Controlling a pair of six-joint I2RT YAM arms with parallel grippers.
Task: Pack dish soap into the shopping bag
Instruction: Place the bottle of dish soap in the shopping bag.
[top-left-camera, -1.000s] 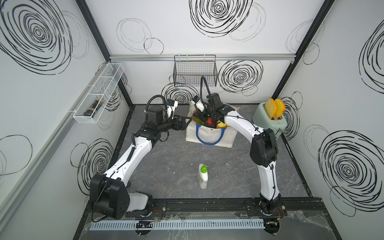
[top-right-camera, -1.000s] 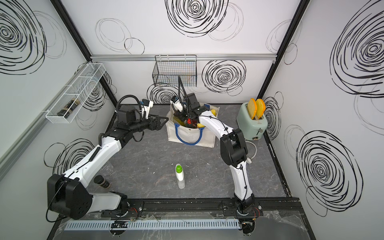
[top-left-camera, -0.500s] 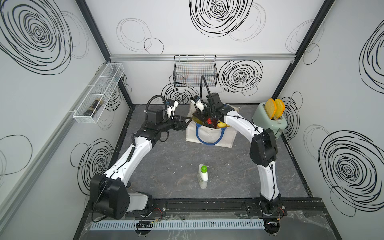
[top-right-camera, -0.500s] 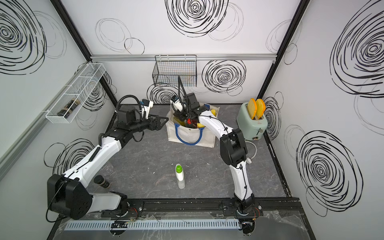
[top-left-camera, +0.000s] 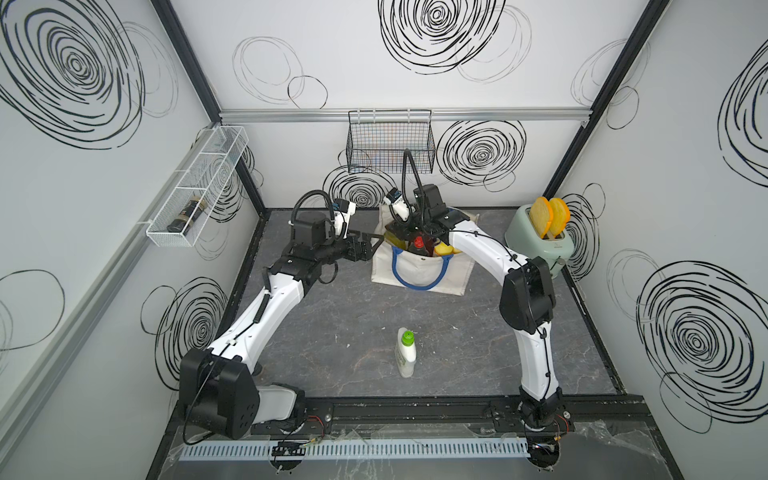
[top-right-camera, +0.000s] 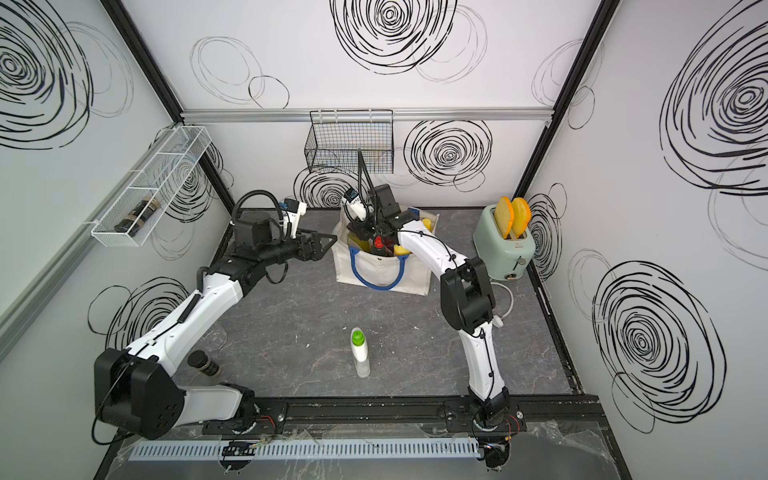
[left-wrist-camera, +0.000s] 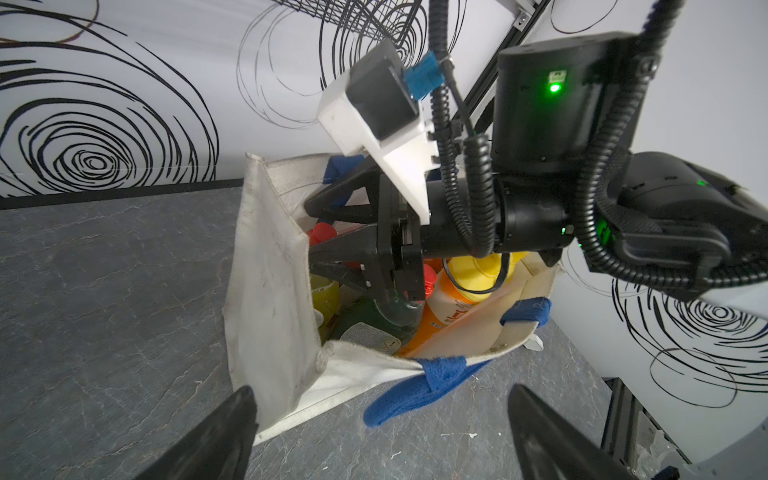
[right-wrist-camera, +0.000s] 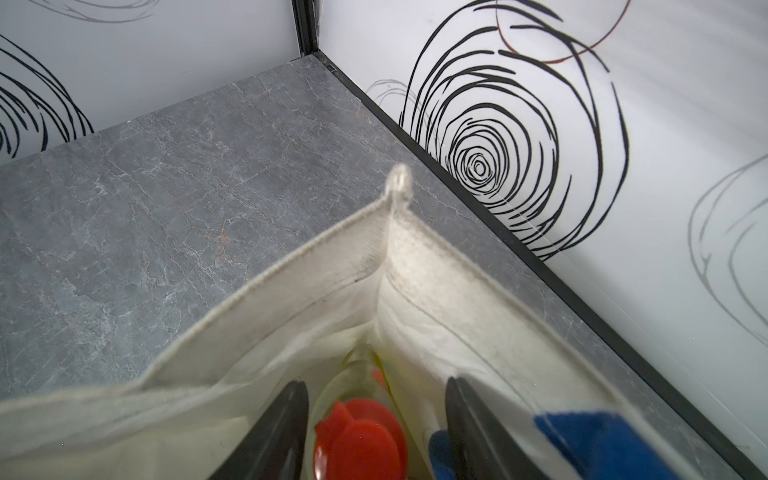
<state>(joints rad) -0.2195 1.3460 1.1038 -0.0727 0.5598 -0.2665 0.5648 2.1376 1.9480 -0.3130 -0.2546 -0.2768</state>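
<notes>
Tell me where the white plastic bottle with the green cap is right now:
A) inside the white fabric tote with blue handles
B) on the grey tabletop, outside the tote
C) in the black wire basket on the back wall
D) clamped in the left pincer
B: in a top view the white plastic bottle with the green cap sits alone on the grey tabletop, apart from the white fabric tote with blue handles.

Both top views: high over front rail (top-left-camera: 395, 409), facing down & back, whole cell in frame; near-equal pair. L wrist cam: close, angled down at bag (left-wrist-camera: 270, 291) from its side, R arm (left-wrist-camera: 536, 104) across view. R wrist cam: v. close, looks down into bag corner. All four share bag.
</notes>
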